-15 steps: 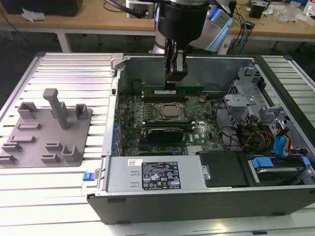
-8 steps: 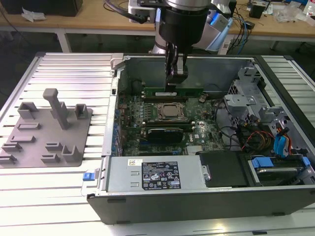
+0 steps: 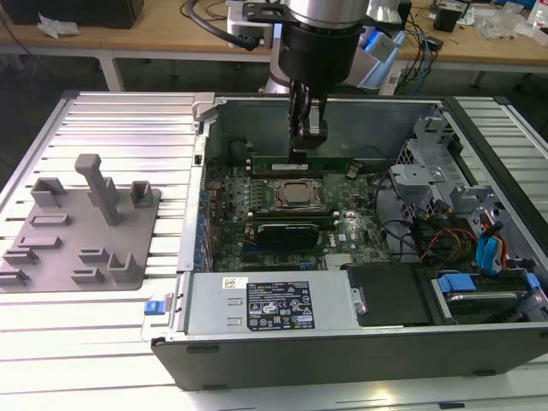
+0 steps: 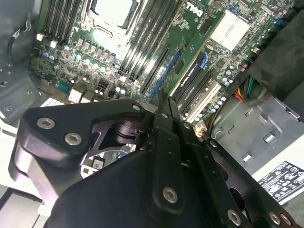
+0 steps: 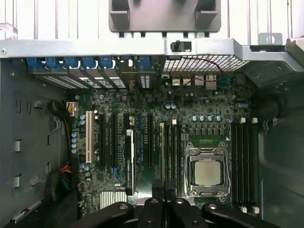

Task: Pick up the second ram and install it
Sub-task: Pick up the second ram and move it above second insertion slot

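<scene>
Second ram [image 3: 278,162], a thin green circuit-board stick, likely light, stiff and fragile, is clamped mid-length by its top edge in the black gripper [image 3: 306,147].

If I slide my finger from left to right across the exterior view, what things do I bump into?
Grey plastic holder block → small blue plastic clip → black gripper → grey metal drive cage → blue plastic drive bracket.

The sticker [image 3: 280,306] on the power-supply cover [image 3: 210,315] bears print too small to read.
</scene>
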Robot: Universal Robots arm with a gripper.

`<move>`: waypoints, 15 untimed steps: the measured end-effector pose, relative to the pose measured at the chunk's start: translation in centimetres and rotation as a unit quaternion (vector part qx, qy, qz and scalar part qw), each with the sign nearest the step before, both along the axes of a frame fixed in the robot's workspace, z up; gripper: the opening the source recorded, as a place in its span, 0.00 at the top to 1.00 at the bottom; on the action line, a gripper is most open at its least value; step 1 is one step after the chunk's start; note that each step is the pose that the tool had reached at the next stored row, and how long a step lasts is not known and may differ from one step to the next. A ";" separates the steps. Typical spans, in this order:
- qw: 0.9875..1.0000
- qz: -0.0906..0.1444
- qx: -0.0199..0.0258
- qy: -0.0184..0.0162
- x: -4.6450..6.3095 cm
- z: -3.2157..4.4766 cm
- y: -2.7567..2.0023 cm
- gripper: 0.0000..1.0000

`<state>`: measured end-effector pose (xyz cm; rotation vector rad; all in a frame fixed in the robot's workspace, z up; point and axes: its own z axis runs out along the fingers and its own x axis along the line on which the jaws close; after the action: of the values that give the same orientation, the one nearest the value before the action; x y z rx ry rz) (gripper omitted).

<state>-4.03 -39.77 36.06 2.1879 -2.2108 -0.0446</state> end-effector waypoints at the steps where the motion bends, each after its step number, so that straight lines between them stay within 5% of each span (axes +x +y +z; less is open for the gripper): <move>1: 1.000 0.000 0.000 0.000 0.0 -0.18 0.15 0.91; 9: 1.000 0.000 -0.001 0.000 0.3 -1.36 1.12 0.91; 15: 1.000 0.000 -0.003 0.000 0.8 -3.01 2.47 0.91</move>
<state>-3.24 -37.30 33.05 2.1854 -2.2084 -0.0389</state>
